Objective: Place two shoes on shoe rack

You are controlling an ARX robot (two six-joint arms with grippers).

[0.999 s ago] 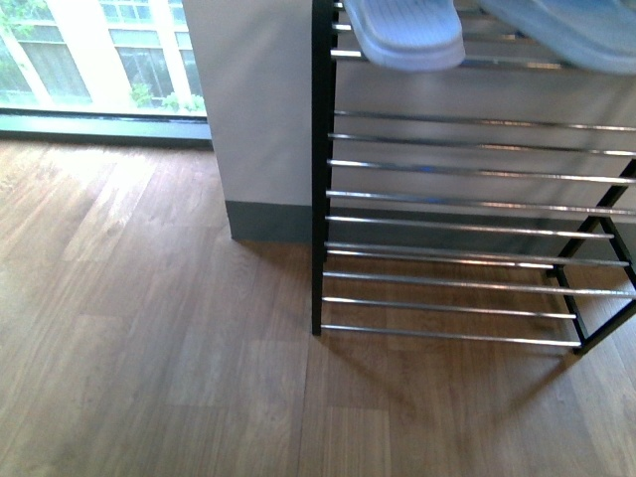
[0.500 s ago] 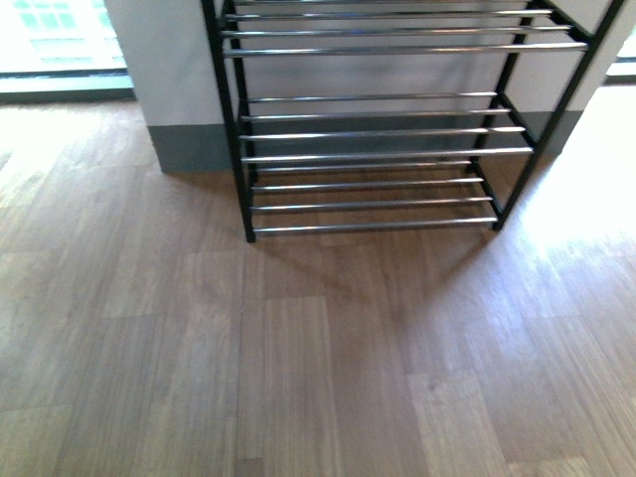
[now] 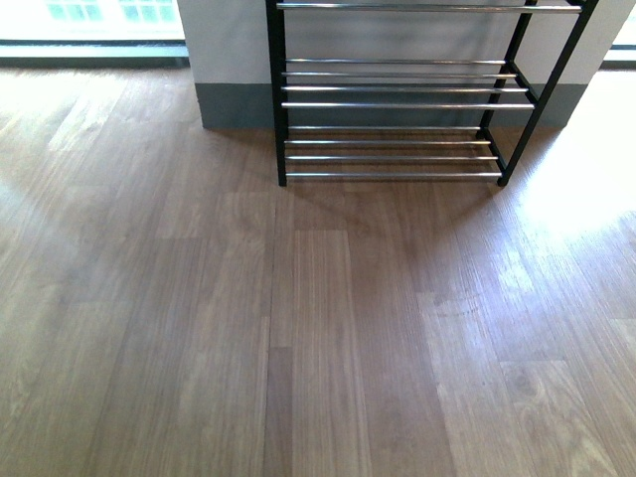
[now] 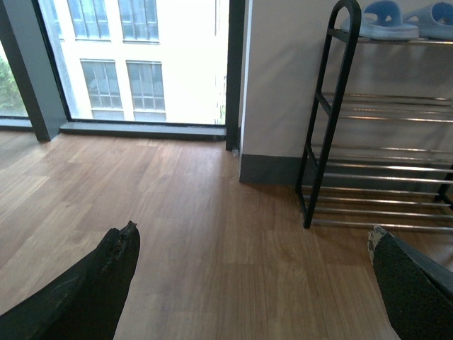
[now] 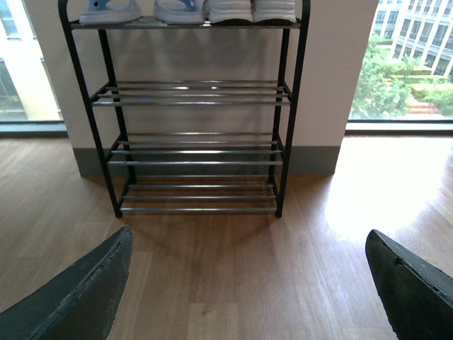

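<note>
My front view has pulled back: the black-framed, chrome-barred shoe rack [image 3: 393,119] now sits farther off, only its empty lower tiers showing. On its top tier stand the pale blue rubber slides [image 5: 145,10] beside the white-soled sneakers [image 5: 251,10]. I judge both pairs light and flexible; the heel collar looks the best hold. Left gripper [image 4: 255,265] and right gripper [image 5: 248,273] are spread wide, holding nothing.
</note>
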